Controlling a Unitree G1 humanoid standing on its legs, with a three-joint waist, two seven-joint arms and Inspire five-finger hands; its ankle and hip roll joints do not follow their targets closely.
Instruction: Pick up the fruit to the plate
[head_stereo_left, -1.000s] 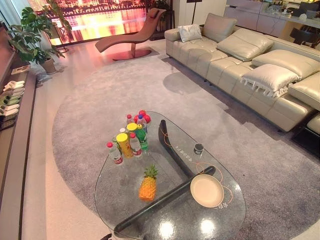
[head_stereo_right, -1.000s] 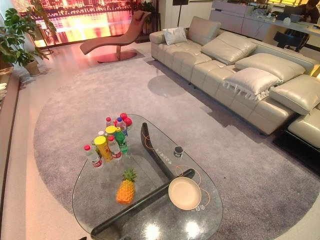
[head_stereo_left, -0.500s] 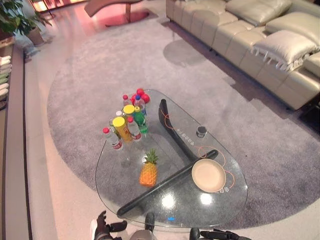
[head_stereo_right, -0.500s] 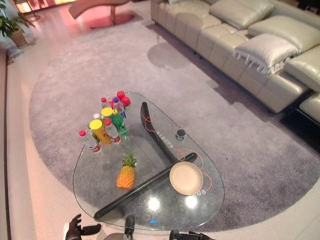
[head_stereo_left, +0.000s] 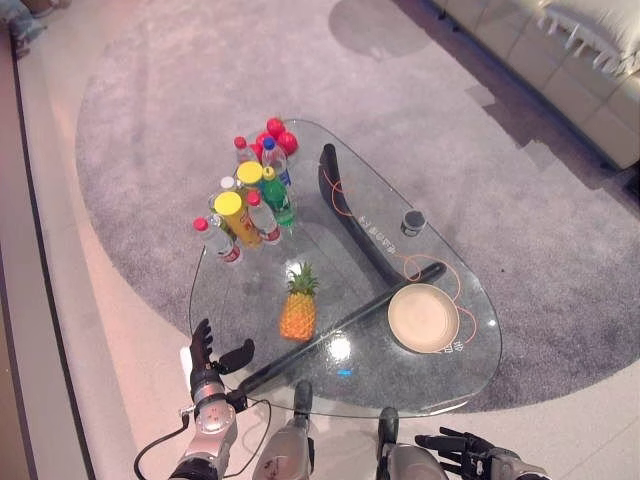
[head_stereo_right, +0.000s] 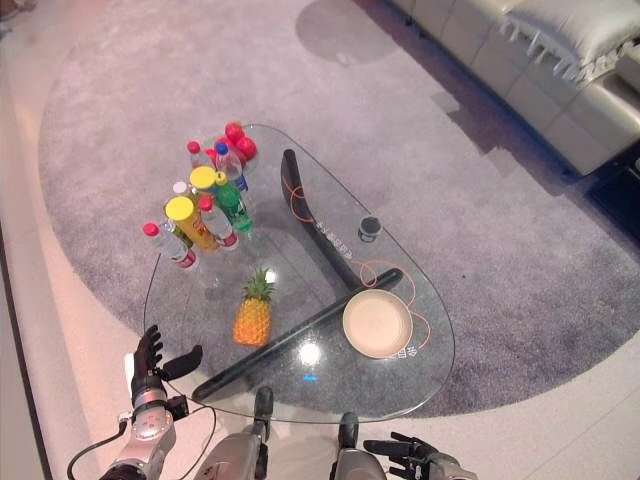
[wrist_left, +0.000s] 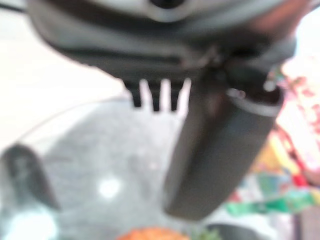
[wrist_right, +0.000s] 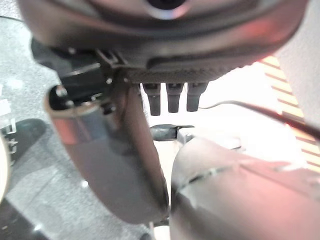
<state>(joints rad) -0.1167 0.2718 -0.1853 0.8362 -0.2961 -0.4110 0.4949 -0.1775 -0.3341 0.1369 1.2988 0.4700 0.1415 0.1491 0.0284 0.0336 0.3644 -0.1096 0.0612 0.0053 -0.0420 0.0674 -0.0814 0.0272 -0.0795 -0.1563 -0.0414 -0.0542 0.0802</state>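
Left hand (head_stereo_left: 207, 356) is raised beside the near-left edge of the glass bench (head_stereo_left: 250, 300), fingers straight, thumb spread toward the bench; it holds nothing and touches nothing. Right hand (head_stereo_left: 462, 452) is low, off the bench's near edge, fingers loosely spread, holding nothing.

Landmark: pineapple (head_stereo_left: 297, 311). It lies on its side on the bench, crown pointing away from the robot, apart from both hands. The left hand is nearer to it than the right.

Beige plate (head_stereo_left: 423, 317) lies on the bench to the right of the pineapple, apart from it, nothing on it. A dark bench leg (head_stereo_left: 345, 310) under the glass runs between pineapple and plate.

Beyond the pineapple stands a cluster of bottles (head_stereo_left: 245, 200): red caps, yellow lids, one green bottle. Red balls (head_stereo_left: 277, 136) lie at the cluster's far side. A small dark cup (head_stereo_left: 412, 221) stands beyond the plate. Grey rug (head_stereo_left: 500, 200) lies under the bench.
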